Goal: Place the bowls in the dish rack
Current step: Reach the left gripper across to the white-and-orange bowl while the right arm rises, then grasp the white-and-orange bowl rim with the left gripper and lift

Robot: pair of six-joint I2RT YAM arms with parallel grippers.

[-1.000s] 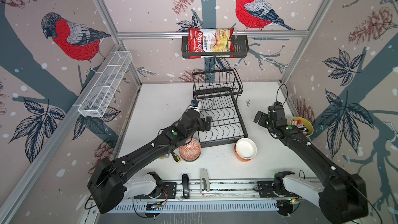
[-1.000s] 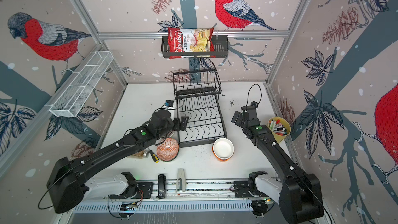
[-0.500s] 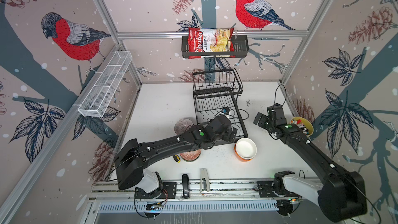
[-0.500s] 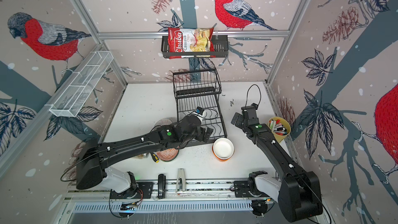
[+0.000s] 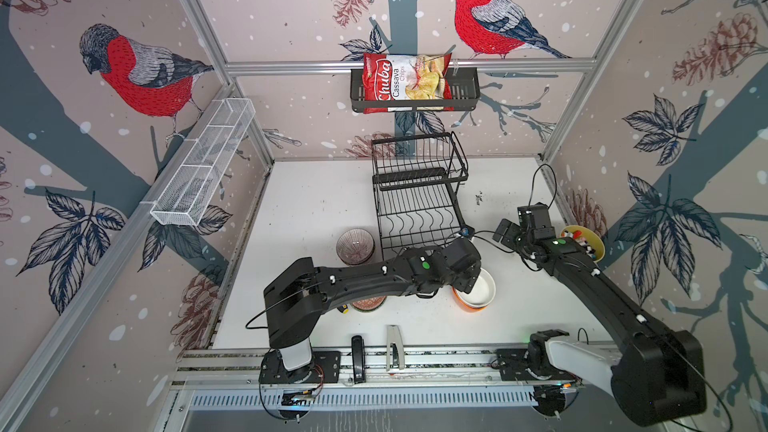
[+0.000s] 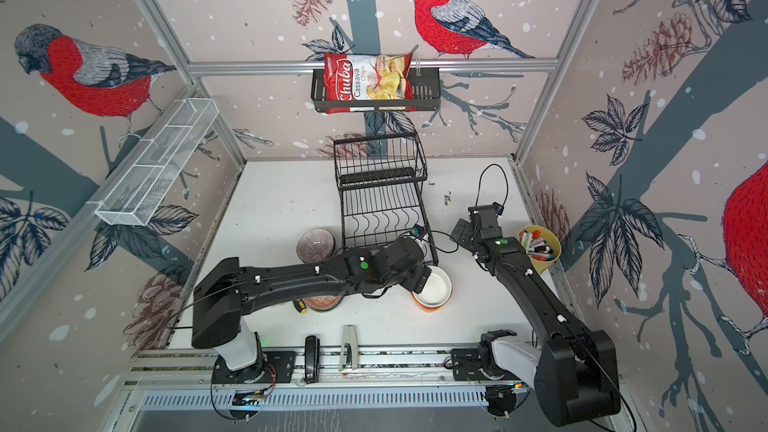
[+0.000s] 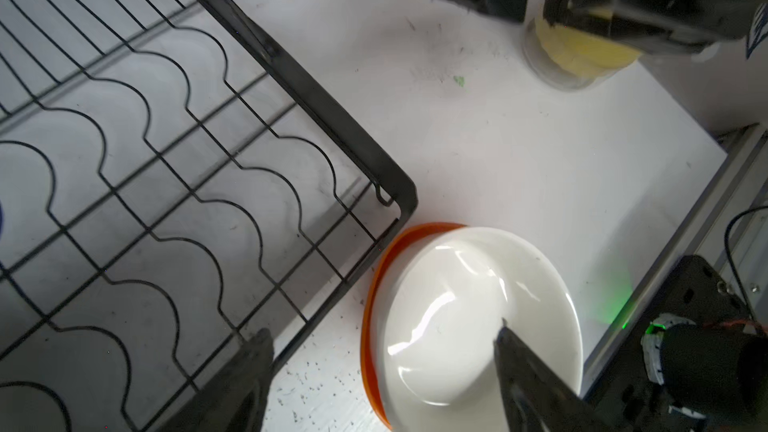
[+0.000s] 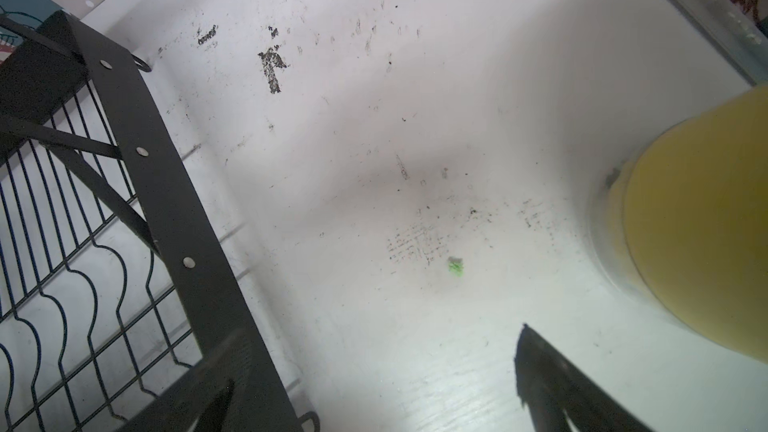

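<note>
Pickup step here: the left gripper [image 7: 382, 328] hangs with jaws spread, one finger over the white bowl [image 7: 457, 305]. That bowl sits nested in an orange bowl [image 7: 369, 313] right at the dish rack's [image 7: 316, 95] near corner. Rack looks empty. Next: drop, pinch that rim. Right gripper [image 8: 374, 351] hovers wide open beside the rack.

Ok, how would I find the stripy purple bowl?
Find the big black dish rack in the middle of the white table. Just left of its near corner sits the purple bowl, alone. Unlike the white bowl nearby, it has thin stripes fanning out inside.
</note>
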